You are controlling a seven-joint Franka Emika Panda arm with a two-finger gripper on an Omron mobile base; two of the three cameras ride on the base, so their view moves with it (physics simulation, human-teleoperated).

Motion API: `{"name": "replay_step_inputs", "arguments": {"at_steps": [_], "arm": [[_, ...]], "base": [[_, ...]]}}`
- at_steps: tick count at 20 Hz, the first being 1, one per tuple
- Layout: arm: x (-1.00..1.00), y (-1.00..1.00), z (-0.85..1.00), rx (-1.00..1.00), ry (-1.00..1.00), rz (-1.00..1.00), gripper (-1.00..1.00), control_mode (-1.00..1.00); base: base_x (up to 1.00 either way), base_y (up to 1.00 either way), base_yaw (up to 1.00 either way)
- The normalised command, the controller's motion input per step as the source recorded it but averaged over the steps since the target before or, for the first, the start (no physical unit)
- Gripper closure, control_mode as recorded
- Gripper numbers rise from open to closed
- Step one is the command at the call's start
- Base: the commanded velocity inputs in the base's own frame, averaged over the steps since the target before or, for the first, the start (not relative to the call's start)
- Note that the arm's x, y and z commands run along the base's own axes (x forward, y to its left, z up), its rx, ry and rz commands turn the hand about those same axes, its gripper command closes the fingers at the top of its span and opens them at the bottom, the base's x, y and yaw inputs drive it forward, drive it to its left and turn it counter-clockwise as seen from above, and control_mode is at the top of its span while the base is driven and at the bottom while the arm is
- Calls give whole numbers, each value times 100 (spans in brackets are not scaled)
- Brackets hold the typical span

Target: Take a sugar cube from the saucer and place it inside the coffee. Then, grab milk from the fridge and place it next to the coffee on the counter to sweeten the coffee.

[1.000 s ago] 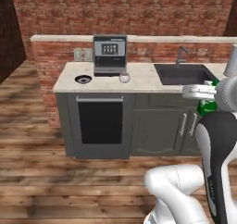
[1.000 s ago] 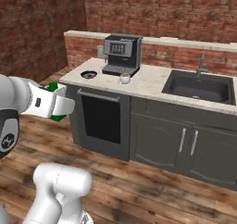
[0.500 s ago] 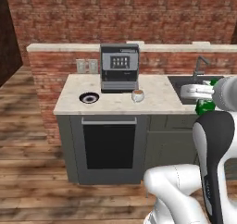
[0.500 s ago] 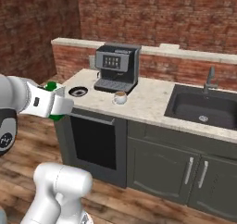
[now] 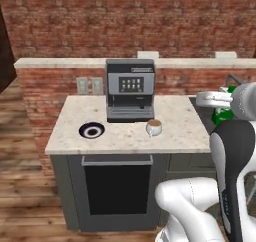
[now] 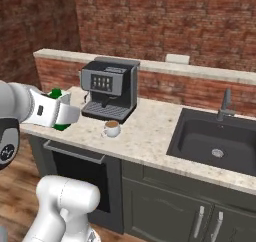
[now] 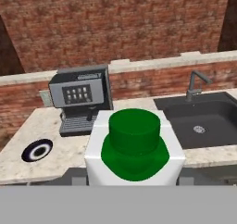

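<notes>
Looking across the scene from the biggest piece down, you have the counter (image 5: 175, 131) — a beige speckled slab on dark grey cabinet fronts, backed by a low red brick wall — with its left end carrying everything that matters. To the right of that stretch, the dark sink (image 6: 220, 141) is sunk into the slab with its faucet (image 6: 223, 104) at the back edge. At the back of the counter's left section stands the black-and-grey espresso machine (image 5: 130, 90), its drip tray facing the front edge. Your arm (image 5: 237, 151) rises at the right of the left base view, with the hand held out in the air off the counter's right side, level with the machine's lower half. The gripper (image 7: 134, 172) carries the milk (image 7: 134, 146) — you see its green cap and white shoulders from the hand view, filling the space where the fingertips would be, and green pokes out beside the white hand in both base views. The fingers themselves are hidden behind the carton, so their grip is read from the carton sitting between them above the floor. The saucer (image 5: 91, 131) lies near the front left corner of the counter, dark with a white ring. The coffee (image 5: 154, 127) stands just in front of the machine's right corner, well apart from the saucer, brown surface showing.
</notes>
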Motion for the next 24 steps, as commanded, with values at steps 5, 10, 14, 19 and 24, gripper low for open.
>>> {"name": "replay_step_inputs", "arguments": {"at_steps": [5,10,14,19,24], "arm": [[0,0,0,0,0,0,100,100],[0,0,0,0,0,0,100,100],[0,0,0,0,0,0,100,100],[0,0,0,0,0,0,100,100],[3,-17,0,0,0,5,100,-100]], "base": [[68,12,-12],[14,32,-25],[0,10,-19],[0,0,-1],[0,0,0]]}}
